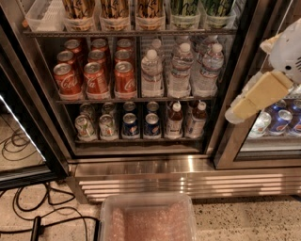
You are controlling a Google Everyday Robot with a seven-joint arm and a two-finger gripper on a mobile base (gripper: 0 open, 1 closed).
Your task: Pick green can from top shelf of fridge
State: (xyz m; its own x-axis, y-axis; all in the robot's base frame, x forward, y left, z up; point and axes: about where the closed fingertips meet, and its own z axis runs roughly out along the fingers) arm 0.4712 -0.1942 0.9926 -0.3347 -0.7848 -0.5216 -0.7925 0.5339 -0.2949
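Observation:
Two green cans [184, 7] [217, 6] stand side by side in clear plastic bins at the right end of the top shelf [131, 33] of the fridge [141, 167]. Only their lower parts show; the tops are cut off by the picture's upper edge. Three brown-gold streaked cans [114, 7] stand to their left. My gripper [256, 96], white with tan parts, hangs at the right edge in front of the right door frame. It is below and to the right of the green cans, outside the cabinet, and holds nothing that I can see.
Red cola cans [96, 77] and water bottles [181, 70] fill the middle rack, and small cans and bottles [141, 123] fill the bottom rack. A dark door frame [233, 117] stands beside my gripper. A clear tub [148, 219] sits on the floor in front, with black cables [28, 212] at the left.

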